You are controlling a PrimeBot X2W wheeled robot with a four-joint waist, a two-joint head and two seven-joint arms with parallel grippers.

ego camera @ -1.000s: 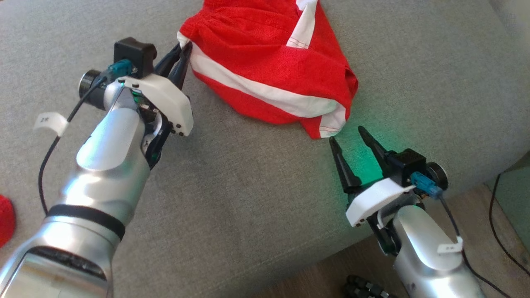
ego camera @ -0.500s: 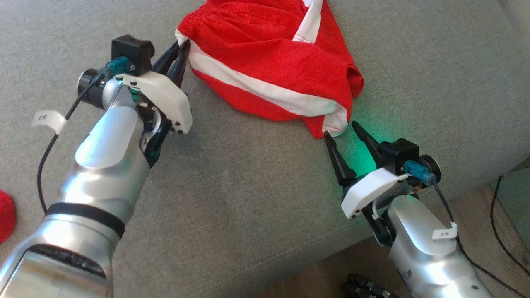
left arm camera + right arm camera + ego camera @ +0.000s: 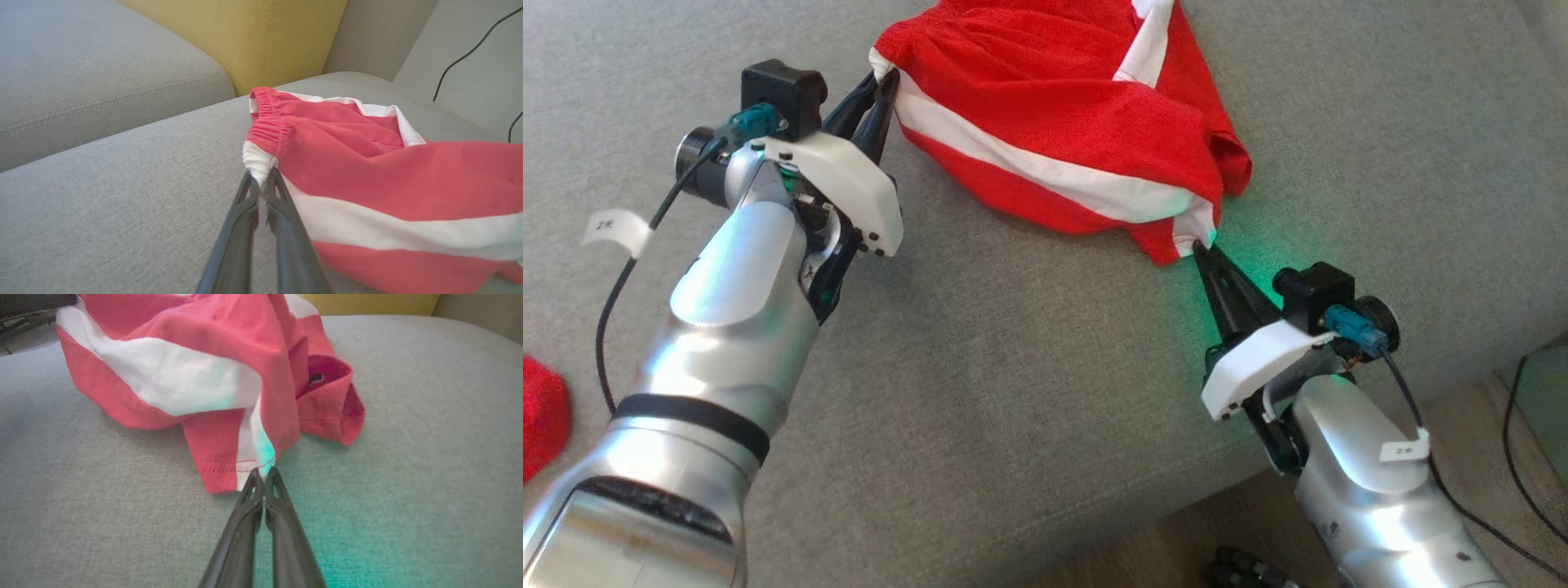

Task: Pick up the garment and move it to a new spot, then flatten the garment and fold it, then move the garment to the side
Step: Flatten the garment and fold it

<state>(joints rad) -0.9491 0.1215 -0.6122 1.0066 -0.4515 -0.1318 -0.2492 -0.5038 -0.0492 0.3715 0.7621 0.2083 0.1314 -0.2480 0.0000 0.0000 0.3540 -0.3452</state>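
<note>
Since my left pincer (image 3: 882, 82) and right pincer (image 3: 1201, 245) each pinch the red white-striped mesh shorts (image 3: 1054, 106), pick-up is in hand; I'd lift evenly.

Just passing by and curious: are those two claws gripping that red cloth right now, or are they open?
Left gripper: closed, pinching the white waistband corner of the red garment.
Right gripper: closed, nipping the garment's hem corner.

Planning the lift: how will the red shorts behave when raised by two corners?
Probably floppy: the red shorts lie in soft folds, so the middle should sag between left gripper and right gripper. Likely light, thin cloth. The right pinch holds only a hem corner; it might slip.
</note>
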